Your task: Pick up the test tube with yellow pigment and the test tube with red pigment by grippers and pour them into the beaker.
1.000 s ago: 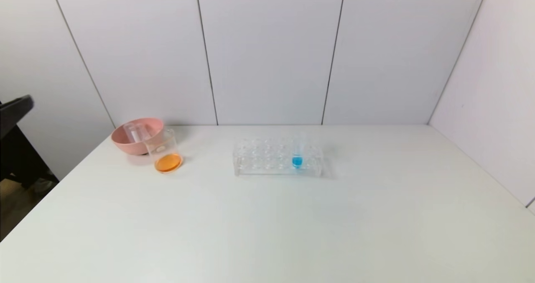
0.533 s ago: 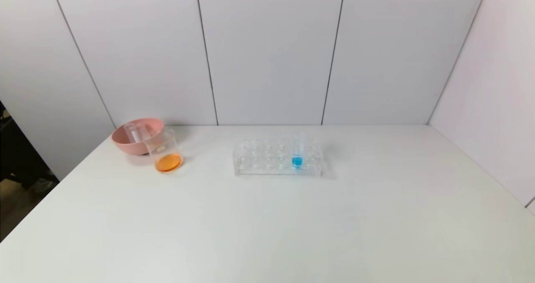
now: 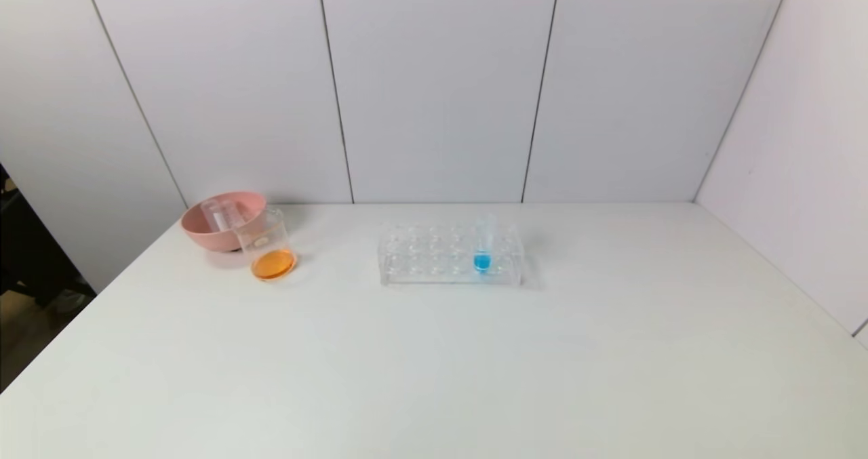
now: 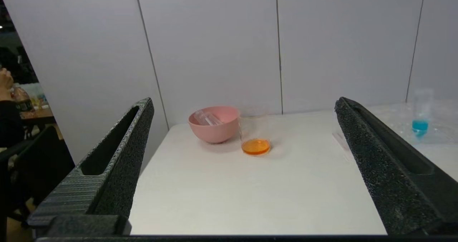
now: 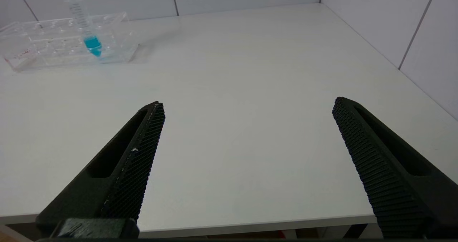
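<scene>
Beaker (image 3: 266,245) upright at far left of table (image 3: 434,364), touching front-right side of pink bowl (image 3: 220,220). Shallow orange liquid (image 3: 273,264) at beaker bottom; white oval mark on wall facing camera. Same pair in left wrist view: beaker (image 4: 254,134) just beside bowl (image 4: 214,124), orange layer at base.

Two clear, apparently empty tubes (image 3: 218,213) lying tilted inside bowl, also visible in left wrist view (image 4: 207,118). Cannot tell which one held yellow and which red; no yellow or red liquid visible in either.

Clear tube rack (image 3: 450,255) mid-table, well apart from beaker, to its right. One tube with blue liquid (image 3: 483,245) standing upright in rack, in right half of near row. Remaining holes look empty. Rack (image 5: 68,40) and blue tube (image 5: 87,29) also in right wrist view, far from fingers.

Left gripper (image 4: 243,167) out of head view; per wrist camera, hovering at near-left edge of table, facing bowl and beaker, well short of both. Fingers (image 4: 118,156) spread wide, holding nothing.

Right gripper (image 5: 247,163) also out of head view; hovering at near edge of table on right side, over bare surface. Fingers (image 5: 132,156) spread wide, holding nothing.

Seated person's arm (image 4: 5,102) and dark chair at far edge of left wrist view, beyond table.
</scene>
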Controlling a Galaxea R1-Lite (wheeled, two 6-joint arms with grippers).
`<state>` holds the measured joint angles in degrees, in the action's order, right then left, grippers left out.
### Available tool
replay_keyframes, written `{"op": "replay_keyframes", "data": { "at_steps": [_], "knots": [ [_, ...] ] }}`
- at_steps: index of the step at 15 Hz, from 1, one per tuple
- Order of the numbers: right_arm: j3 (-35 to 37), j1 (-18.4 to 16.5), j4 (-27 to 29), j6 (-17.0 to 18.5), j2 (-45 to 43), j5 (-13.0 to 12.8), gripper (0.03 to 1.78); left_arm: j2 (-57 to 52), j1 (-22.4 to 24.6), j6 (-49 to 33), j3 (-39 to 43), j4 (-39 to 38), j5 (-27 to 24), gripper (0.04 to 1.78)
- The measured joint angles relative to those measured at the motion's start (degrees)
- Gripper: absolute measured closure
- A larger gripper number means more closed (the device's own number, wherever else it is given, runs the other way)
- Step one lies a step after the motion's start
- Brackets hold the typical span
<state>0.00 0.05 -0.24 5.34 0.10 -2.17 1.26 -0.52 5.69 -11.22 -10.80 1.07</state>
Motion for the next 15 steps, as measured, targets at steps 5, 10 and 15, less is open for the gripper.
{"op": "replay_keyframes", "data": {
  "at_steps": [5, 10, 15],
  "knots": [
    [0.0, 0.0, 0.0, -0.02, 0.0, 0.0, 0.1, -1.26, 0.0, -6.55, 10.69, 5.68, 1.71, 0.06],
    [0.0, -0.02, 0.02, 0.0, 0.0, -0.02, 0.1, -1.35, 0.0, -6.46, 10.51, 12.4, 0.88, 0.06],
    [0.0, 0.0, 0.0, -0.02, 0.0, -0.02, 0.1, -1.3, 0.06, -9.76, 11.14, 10.45, 0.72, 0.06]
  ]
}}
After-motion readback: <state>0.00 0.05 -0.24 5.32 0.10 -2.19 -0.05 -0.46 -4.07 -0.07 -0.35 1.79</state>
